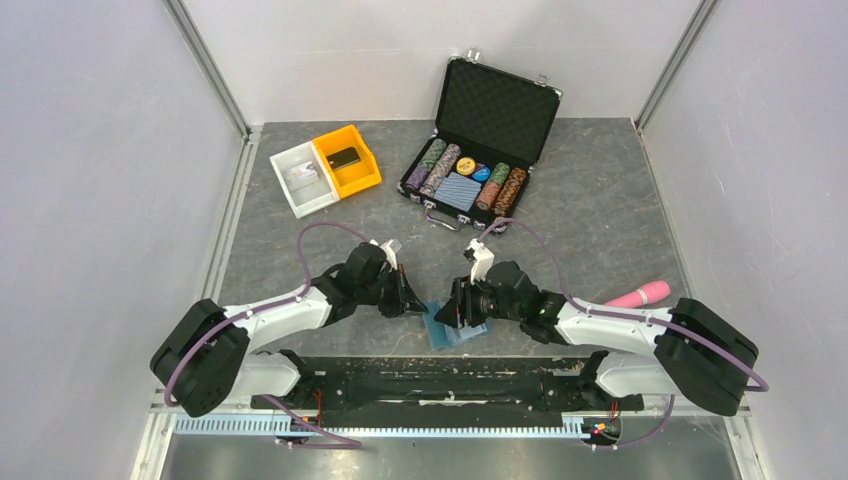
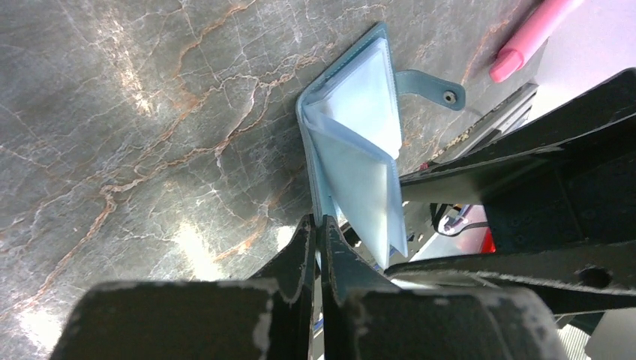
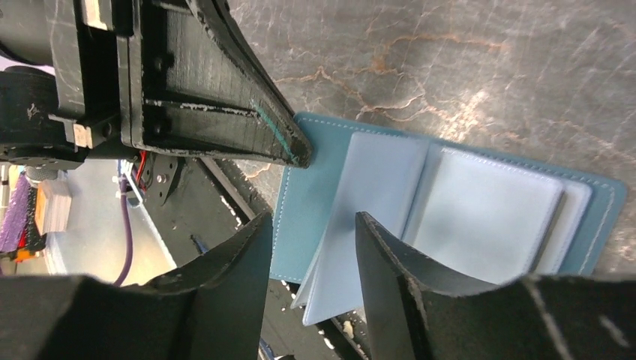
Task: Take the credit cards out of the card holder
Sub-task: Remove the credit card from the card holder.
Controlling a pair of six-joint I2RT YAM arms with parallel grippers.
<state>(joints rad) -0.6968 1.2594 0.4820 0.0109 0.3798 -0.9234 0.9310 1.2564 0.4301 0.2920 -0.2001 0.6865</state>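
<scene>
The light-blue card holder (image 1: 452, 330) lies open on the table near the front edge, between my two grippers. In the left wrist view its clear pocket leaves (image 2: 356, 142) stand up from the cover. My left gripper (image 2: 318, 221) is shut on the cover's edge. My right gripper (image 3: 313, 221) is open, with its fingers on either side of a raised pocket leaf (image 3: 375, 217) of the card holder (image 3: 315, 195). A thin dark edge (image 3: 560, 217) shows at the far pocket. A flat black card (image 1: 344, 157) lies in the yellow bin. No other card shows plainly.
A yellow bin (image 1: 362, 178) and a white bin (image 1: 298, 195) stand at the back left. An open black poker-chip case (image 1: 500, 110) stands at the back centre. A pink marker (image 1: 640, 293) lies on the right. The arms' black base rail (image 1: 440, 375) runs just below the wallet.
</scene>
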